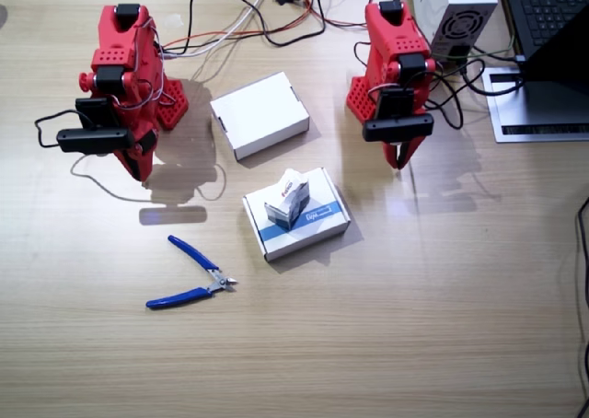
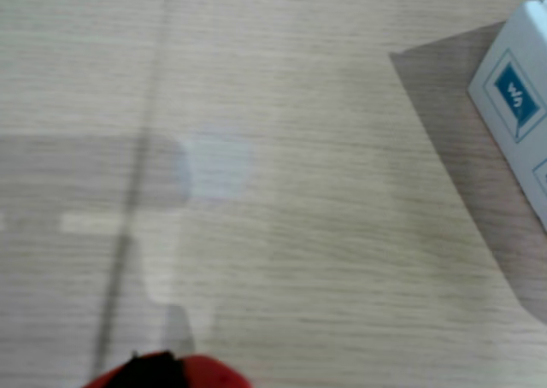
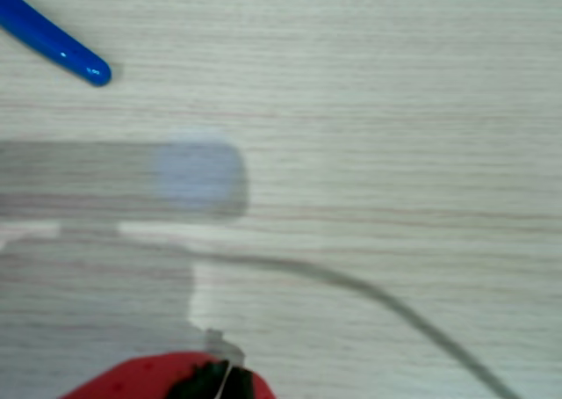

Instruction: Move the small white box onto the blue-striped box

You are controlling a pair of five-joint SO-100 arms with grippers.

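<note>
White small white box (image 1: 287, 200) already sits on the blue-striped box (image 1: 317, 223), below-right of the left pincer (image 1: 399, 157), which looks closed and empty. The right pincer (image 1: 138, 167), also seemingly closed, could nudge it off if it swings near.

Two red arms (image 1: 124, 87), two flat boxes (image 1: 259, 114), one small white box (image 1: 287, 200), one pliers (image 1: 193, 272), perhaps one laptop (image 1: 552, 13).

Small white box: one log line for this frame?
small white box: on blue-striped box | left pincer: empty, clear | right pincer: empty, clear | state: placed
</note>
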